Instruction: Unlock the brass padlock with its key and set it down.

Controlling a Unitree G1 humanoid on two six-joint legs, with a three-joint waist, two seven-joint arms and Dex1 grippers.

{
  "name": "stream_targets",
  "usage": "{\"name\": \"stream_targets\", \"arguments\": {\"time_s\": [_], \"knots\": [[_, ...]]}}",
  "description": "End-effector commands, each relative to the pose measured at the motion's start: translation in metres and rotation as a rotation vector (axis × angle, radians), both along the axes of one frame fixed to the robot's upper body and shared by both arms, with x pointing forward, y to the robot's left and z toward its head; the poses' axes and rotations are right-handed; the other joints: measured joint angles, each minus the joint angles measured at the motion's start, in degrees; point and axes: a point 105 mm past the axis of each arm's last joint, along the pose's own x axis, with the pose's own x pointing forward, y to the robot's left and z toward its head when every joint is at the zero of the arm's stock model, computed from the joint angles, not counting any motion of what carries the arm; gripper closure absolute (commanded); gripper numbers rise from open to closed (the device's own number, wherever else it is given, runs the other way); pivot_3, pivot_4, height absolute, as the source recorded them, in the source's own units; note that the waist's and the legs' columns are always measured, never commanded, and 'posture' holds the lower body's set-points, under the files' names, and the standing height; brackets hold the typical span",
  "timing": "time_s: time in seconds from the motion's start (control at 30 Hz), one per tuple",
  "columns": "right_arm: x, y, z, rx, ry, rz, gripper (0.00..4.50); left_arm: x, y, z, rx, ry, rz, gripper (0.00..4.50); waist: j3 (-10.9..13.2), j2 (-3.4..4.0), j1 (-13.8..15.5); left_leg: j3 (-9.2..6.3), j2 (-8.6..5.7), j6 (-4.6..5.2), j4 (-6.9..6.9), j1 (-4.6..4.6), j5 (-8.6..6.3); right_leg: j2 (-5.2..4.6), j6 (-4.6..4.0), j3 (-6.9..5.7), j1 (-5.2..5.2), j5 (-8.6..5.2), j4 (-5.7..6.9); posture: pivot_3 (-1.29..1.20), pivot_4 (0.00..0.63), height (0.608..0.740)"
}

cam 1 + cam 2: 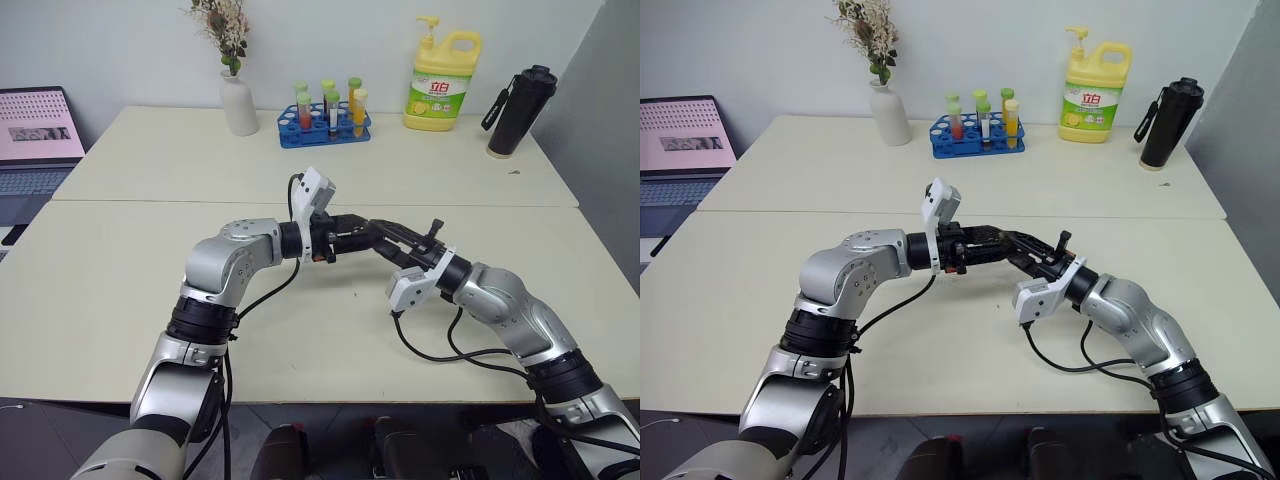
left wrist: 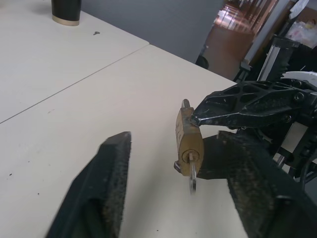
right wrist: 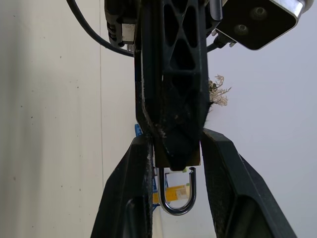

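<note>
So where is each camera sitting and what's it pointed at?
Head pair: looks forward and down over both arms meeting above the cream table.
Left wrist: looks along its open black fingers at the small brass padlock with the silvery key.
Right wrist: its fingers clamp that padlock.
Shared: padlock.

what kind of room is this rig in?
Probably a lab or office test space: pale tables pushed together, a blue rack of coloured test tubes, an open laptop, and a detergent bottle by the wall.
</note>
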Motion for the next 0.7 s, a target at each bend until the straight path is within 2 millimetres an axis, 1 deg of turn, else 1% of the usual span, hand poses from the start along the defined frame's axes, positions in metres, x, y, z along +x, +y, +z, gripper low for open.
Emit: {"name": "stream_targets", "arguments": {"time_s": [0.03, 0.17, 0.2, 0.3, 0.37, 0.43, 0.5, 0.57, 0.63, 0.7], "knots": [[-0.006, 0.002, 0.015, 0.031, -0.051, 0.021, 3.51, 0.000, -0.001, 0.014, -0.012, -0.051, -0.014, 2.95, 0.00, 0.00, 0.00, 0.00, 0.00, 0.00, 0.00, 0.00, 0.00, 0.00, 0.00, 0.00, 0.00, 0.00, 0.00, 0.00, 0.150, 0.740], [-0.007, 0.002, 0.015, 0.027, -0.053, 0.023, 3.51, 0.002, -0.001, 0.015, -0.015, -0.055, -0.008, 4.26, 0.00, 0.00, 0.02, 0.00, 0.00, 0.00, 0.00, -0.01, 0.00, 0.00, 0.00, 0.00, 0.00, 0.00, 0.00, 0.00, 0.150, 0.740], [-0.007, 0.003, 0.015, 0.025, -0.056, 0.024, 3.51, 0.003, -0.001, 0.015, -0.015, -0.056, -0.007, 4.35, 0.00, 0.00, 0.01, 0.00, 0.00, 0.00, 0.00, -0.01, 0.00, 0.00, 0.00, 0.00, 0.00, 0.00, 0.00, 0.00, 0.150, 0.740], [-0.007, 0.002, 0.014, 0.034, -0.040, 0.025, 3.51, 0.003, -0.001, 0.014, -0.012, -0.060, -0.009, 4.35, 0.00, 0.00, 0.00, 0.00, 0.00, 0.00, 0.00, 0.00, 0.00, 0.00, 0.00, 0.00, 0.00, 0.00, 0.00, 0.00, 0.150, 0.740], [-0.008, 0.002, 0.007, 0.037, 0.025, 0.028, 3.51, 0.002, -0.002, 0.013, -0.008, -0.064, -0.014, 4.35, 0.00, 0.00, 0.01, 0.00, 0.00, 0.00, 0.00, 0.00, 0.00, 0.00, 0.00, 0.01, 0.00, 0.00, 0.00, 0.00, 0.150, 0.740], [-0.010, 0.001, 0.006, 0.063, 0.069, 0.036, 3.51, 0.001, -0.002, 0.011, -0.005, -0.065, -0.018, 4.35, 0.00, 0.00, 0.02, 0.00, 0.00, 0.00, 0.00, 0.00, 0.00, 0.00, 0.00, 0.00, 0.00, 0.00, 0.00, 0.00, 0.150, 0.740], [-0.008, -0.005, 0.006, 0.086, 0.098, -0.001, 2.76, 0.001, -0.001, 0.011, -0.001, -0.074, -0.023, 4.35, 0.00, 0.00, 0.03, 0.00, 0.00, 0.00, 0.00, -0.01, 0.00, 0.00, 0.00, 0.00, 0.00, 0.00, 0.00, 0.00, 0.150, 0.740], [-0.007, -0.010, 0.005, 0.087, 0.122, -0.029, 2.12, 0.001, 0.000, 0.010, -0.001, -0.083, -0.022, 4.35, 0.00, 0.00, 0.01, -0.01, 0.00, 0.00, 0.00, 0.00, 0.00, 0.00, 0.00, 0.00, 0.00, 0.00, 0.00, 0.00, 0.150, 0.740], [-0.012, -0.019, 0.004, 0.118, 0.196, -0.046, 1.42, 0.003, 0.004, 0.009, 0.003, -0.086, -0.021, 4.35, 0.00, 0.00, 0.04, 0.00, 0.01, 0.00, 0.00, 0.00, 0.00, 0.00, 0.00, 0.00, 0.00, 0.00, 0.00, 0.00, 0.150, 0.740], [-0.017, -0.023, 0.002, 0.128, 0.253, -0.048, 0.63, 0.003, 0.006, 0.008, 0.006, -0.088, -0.024, 4.35, 0.00, 0.00, 0.06, -0.01, 0.00, 0.00, 0.00, -0.01, 0.00, 0.00, 0.00, -0.01, 0.00, 0.00, 0.00, 0.00, 0.150, 0.740]]}}
